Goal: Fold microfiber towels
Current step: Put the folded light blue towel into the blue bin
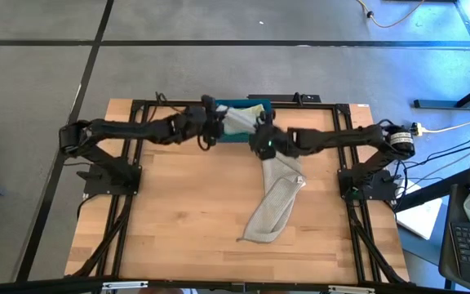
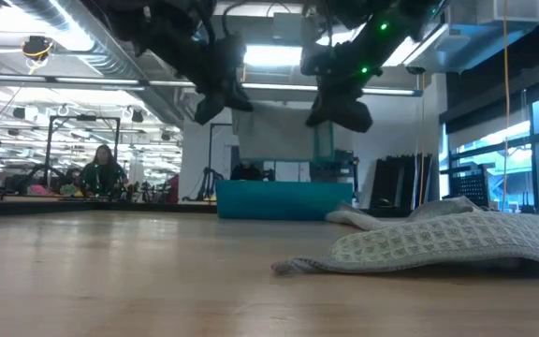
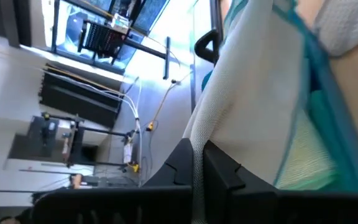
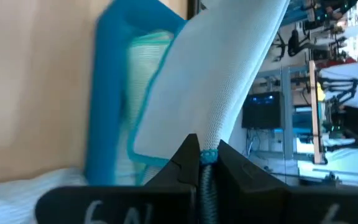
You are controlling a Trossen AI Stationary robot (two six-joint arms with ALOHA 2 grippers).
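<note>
I have both arms reaching in over the teal-blue bin (image 1: 243, 135) at the top centre of the high view, and between them hangs a pale towel (image 2: 279, 131), stretched like a small sheet above the bin in the low view. My left gripper (image 3: 197, 163) is pressed together on one edge of that cloth, the fabric running straight out from between its fingertips in its wrist view; my right gripper (image 4: 205, 157) is likewise pinched on the opposite corner, where a teal stitched hem bunches at the tips. A second, grey-beige towel (image 1: 277, 200) lies rumpled on the wooden table (image 1: 178, 212), trailing from the centre down toward the lower middle of the high view, and more cloths, one pale green (image 4: 145, 59), sit in the bin. I judge the step in hand to be putting this towel down into the bin. To do it well I would keep both pinches firm, hold the two grippers level and evenly apart so the top edge stays taut without tearing free, raise until the hanging edge clears the bin wall, and set it down in the bin.
</note>
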